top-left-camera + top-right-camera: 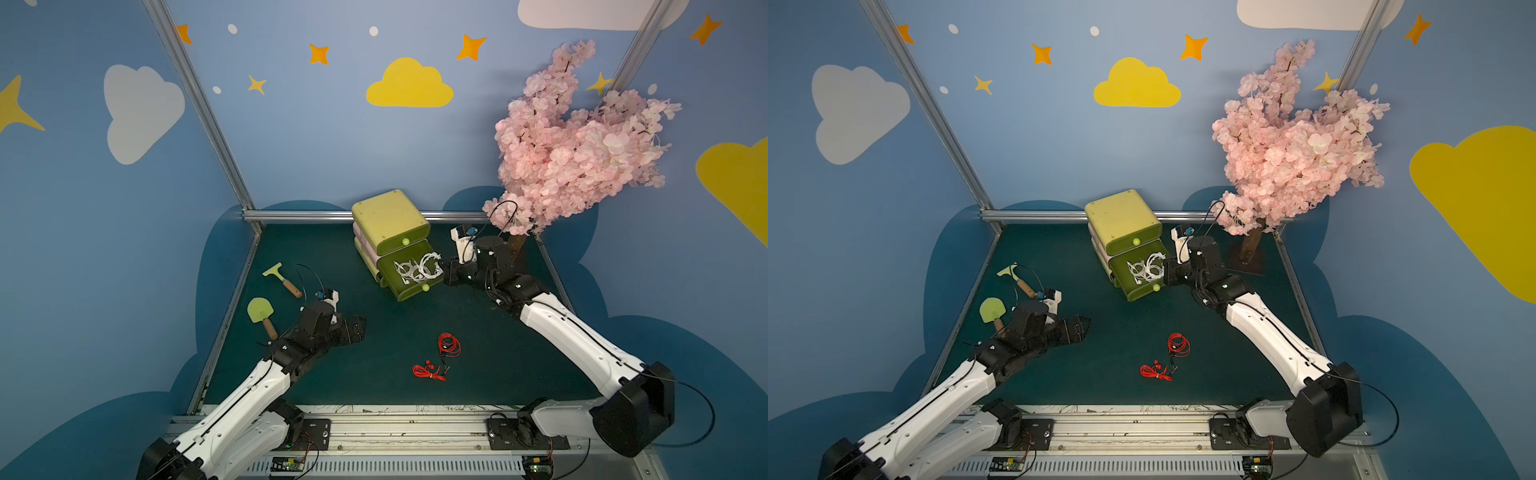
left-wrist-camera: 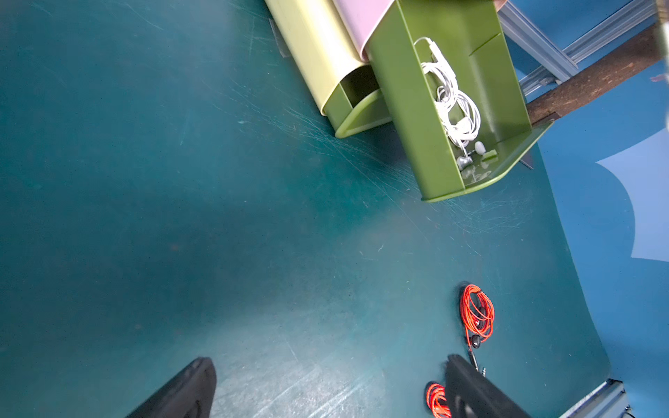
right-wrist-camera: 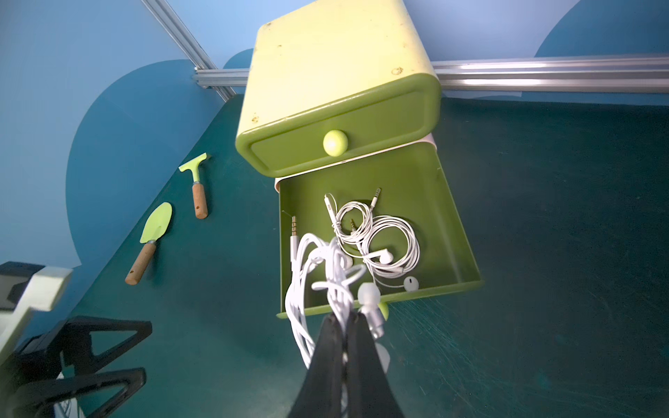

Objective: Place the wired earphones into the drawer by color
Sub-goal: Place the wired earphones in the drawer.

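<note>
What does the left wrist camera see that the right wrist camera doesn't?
Only the left wrist camera shows the two red earphones lying on the green mat. Only the right wrist camera shows the right gripper shut on a white earphone bundle, the closed top drawer, and the toy shovel and scraper. Both show the open drawer with white earphones lying inside.

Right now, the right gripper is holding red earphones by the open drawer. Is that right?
No. The right gripper is holding white earphones, not red ones, by the open drawer. The right wrist view shows the white cable pinched between its shut fingers.
</note>
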